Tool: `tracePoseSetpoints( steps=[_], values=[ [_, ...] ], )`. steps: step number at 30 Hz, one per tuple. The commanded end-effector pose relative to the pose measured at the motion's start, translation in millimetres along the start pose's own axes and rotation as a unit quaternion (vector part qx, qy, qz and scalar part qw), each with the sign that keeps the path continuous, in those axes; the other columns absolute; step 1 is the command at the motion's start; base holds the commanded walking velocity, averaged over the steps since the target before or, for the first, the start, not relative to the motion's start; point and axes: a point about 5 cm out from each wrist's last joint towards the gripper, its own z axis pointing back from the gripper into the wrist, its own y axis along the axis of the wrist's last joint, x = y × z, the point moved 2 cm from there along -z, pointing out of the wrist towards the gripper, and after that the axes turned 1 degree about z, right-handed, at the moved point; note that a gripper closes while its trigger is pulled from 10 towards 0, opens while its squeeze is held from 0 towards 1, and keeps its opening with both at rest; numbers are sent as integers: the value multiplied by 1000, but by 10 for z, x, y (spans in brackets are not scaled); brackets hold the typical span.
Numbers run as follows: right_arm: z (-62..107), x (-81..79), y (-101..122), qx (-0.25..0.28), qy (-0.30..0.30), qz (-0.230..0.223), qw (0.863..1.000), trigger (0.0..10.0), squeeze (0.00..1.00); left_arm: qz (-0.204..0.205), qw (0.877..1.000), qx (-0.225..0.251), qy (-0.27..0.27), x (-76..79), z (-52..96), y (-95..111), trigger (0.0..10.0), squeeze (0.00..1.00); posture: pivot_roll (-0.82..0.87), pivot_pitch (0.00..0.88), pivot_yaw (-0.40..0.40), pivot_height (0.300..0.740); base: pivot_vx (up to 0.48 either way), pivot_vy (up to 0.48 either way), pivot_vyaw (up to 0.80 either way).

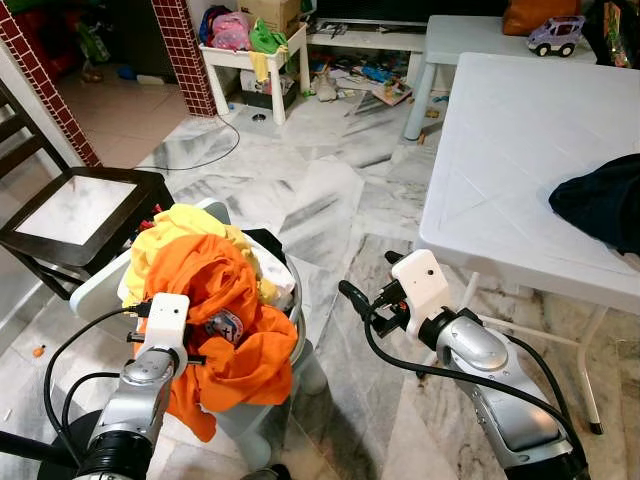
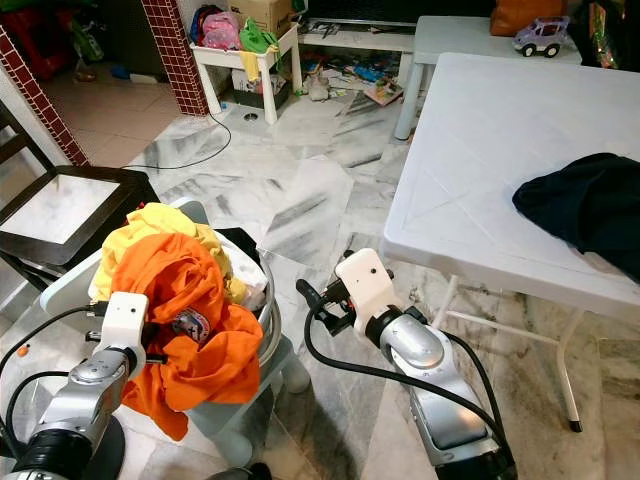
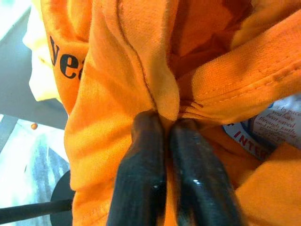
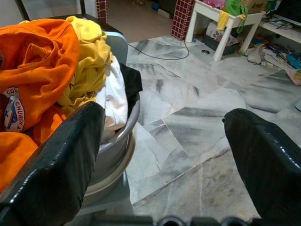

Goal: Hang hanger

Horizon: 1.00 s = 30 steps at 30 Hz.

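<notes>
An orange shirt (image 1: 215, 300) lies on top of a heap of yellow (image 1: 175, 230) and white clothes in a grey basin (image 4: 123, 126) on a low plastic stool at my lower left. My left gripper (image 3: 164, 125) is pressed into that heap, its two black fingers shut on a fold of the orange shirt. Over the marble floor just right of the basin, my right gripper (image 1: 370, 278) is open with nothing between its fingers (image 4: 61, 155). A dark garment (image 1: 605, 205) lies on the white table at the right.
The white plastic table (image 1: 520, 150) stands close on the right, with its legs near my right arm. A dark chair (image 1: 80, 215) is behind the basin on the left. Far back are a small white table (image 1: 255, 55) piled with things, a toy car (image 1: 556, 35) and floor clutter.
</notes>
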Motion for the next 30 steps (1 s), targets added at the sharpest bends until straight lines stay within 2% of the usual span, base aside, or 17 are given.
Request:
tracePoseSetpoints(
  steps=[1, 8, 16, 20, 25, 30],
  values=[
    [26, 12, 56, 9, -1, 1, 1000, 10000, 0, 4, 1000, 11, 7, -34, -3, 50, 0, 0, -129, 101, 69, 740, 0, 0, 0],
    [70, 6, 159, 37, 47, -12, 998, 10000, 0, 14, 999, 45, 21, -40, 3, 206, 0, 0, -123, 97, 69, 740, 0, 0, 0],
    [33, 55, 128, 27, 24, -8, 999, 10000, 0, 18, 998, 48, 21, -43, 0, 205, 0, 0, -118, 93, 70, 740, 0, 0, 647],
    [31, 63, 119, 25, 19, -13, 999, 10000, 0, 18, 998, 51, 23, -54, 2, 221, 0, 0, -116, 92, 73, 740, 0, 0, 0],
    [32, 109, 103, 21, 5, -11, 1000, 10000, 0, 18, 996, 76, 45, -130, -5, 359, 0, 0, -119, 90, 74, 740, 0, 0, 0],
    [28, 141, 102, 21, -13, -9, 1000, 10000, 0, -7, 991, 122, 55, -182, 11, 618, 0, 0, -119, 90, 74, 740, 0, 0, 0]
  ],
)
